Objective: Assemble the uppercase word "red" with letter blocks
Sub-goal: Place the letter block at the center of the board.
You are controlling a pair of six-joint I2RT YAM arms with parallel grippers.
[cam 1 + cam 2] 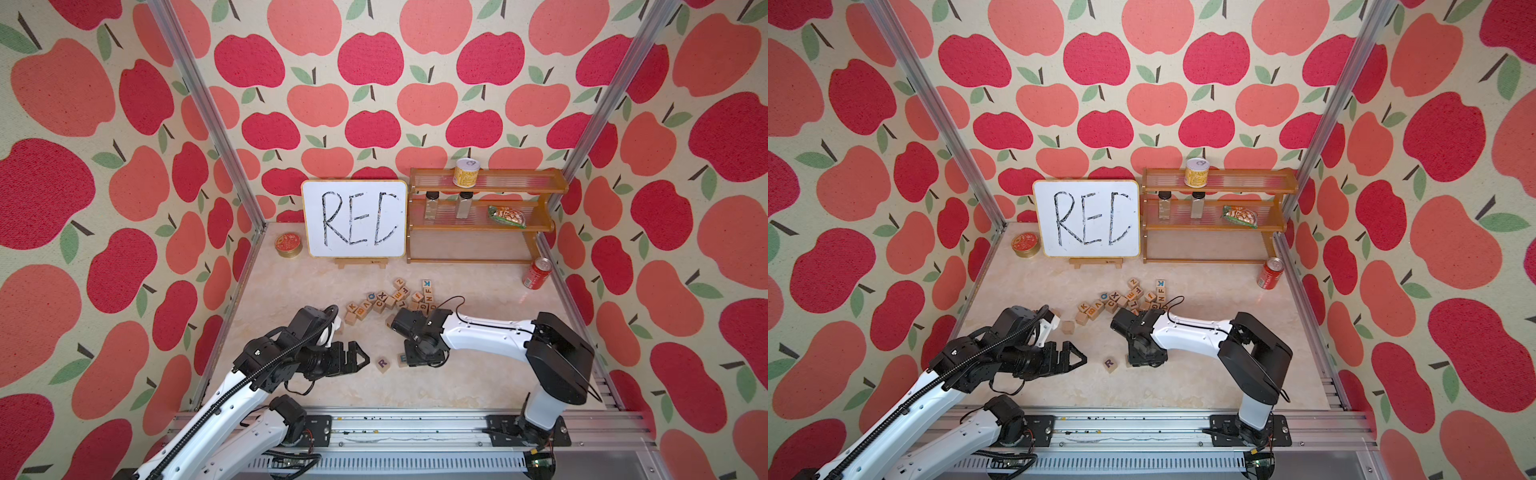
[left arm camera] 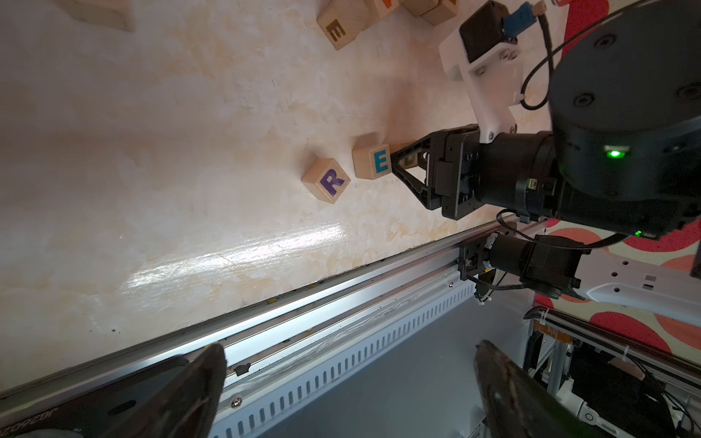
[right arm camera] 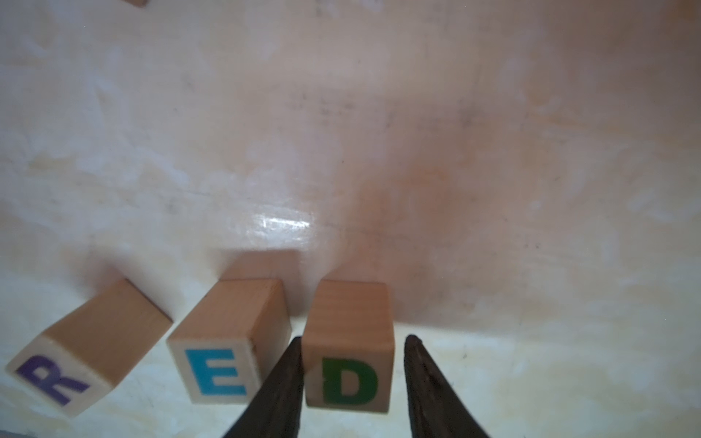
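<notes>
Showing pale-wood cubes R point(image 3: 87, 341), E point(image 3: 227, 341), D point(image 3: 347, 341).

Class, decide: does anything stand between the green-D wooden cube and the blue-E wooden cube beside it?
Yes: one dark fingertip of the right pincer sits between the green-D wooden cube and the blue-E wooden cube. Nothing else shows there.

Bright, even light; top views sharp, walls bend at pic edges. Glare streak on surface point(image 2: 227, 261), soft shadows; right wrist view hazy, blurred.
</notes>
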